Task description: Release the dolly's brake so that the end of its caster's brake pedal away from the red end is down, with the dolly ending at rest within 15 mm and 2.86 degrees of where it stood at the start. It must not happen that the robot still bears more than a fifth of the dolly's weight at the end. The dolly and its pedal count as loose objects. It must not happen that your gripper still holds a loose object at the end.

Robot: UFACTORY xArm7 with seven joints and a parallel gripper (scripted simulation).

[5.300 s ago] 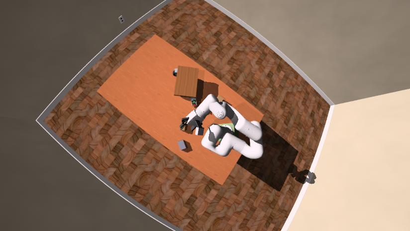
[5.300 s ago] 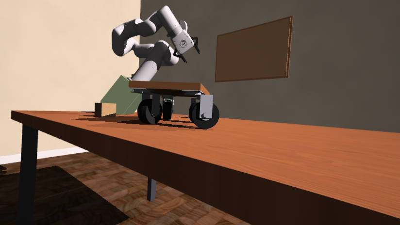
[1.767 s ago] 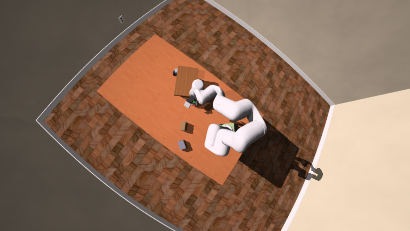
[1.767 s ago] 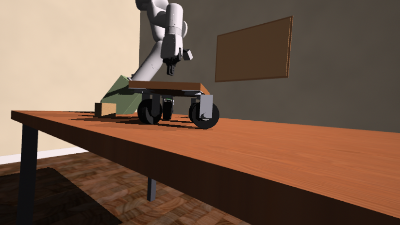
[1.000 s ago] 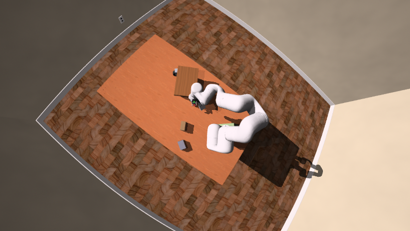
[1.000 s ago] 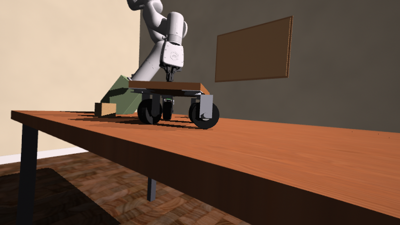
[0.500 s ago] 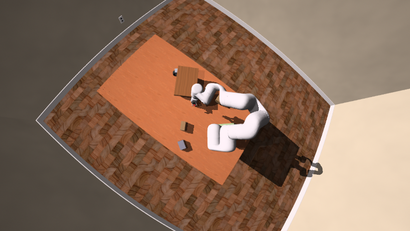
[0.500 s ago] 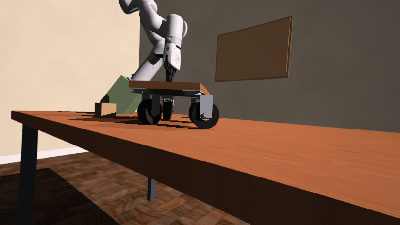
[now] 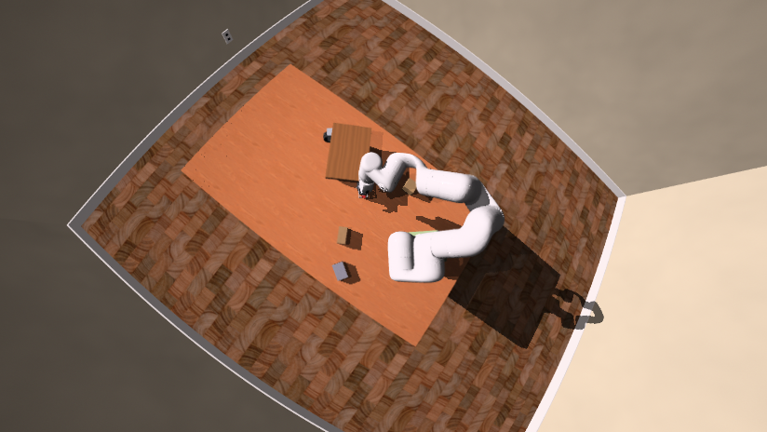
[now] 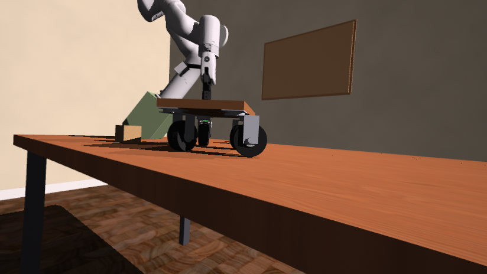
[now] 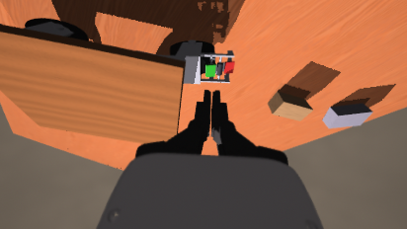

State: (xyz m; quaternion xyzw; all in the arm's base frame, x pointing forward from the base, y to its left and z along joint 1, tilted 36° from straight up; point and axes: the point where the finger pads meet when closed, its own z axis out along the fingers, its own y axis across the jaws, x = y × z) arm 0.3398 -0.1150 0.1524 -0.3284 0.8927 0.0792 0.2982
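Observation:
The dolly [image 10: 204,103] is a wooden deck on black casters and stands on the orange table; it also shows in the overhead view [image 9: 347,152] and in the wrist view [image 11: 89,89]. Its brake pedal [image 11: 217,69] sticks out past the deck's corner, with a green end [image 11: 210,70] and a red end [image 11: 229,66]. My gripper [image 11: 210,101] is shut and empty, pointing down just above and short of the pedal. In the side view my gripper [image 10: 206,94] is at deck height, at the dolly's far edge.
A tan block [image 11: 290,105] and a grey block [image 11: 347,115] lie on the table to the right of the pedal. Another tan block [image 10: 128,133] and a green wedge [image 10: 149,117] stand behind the dolly near my arm's base.

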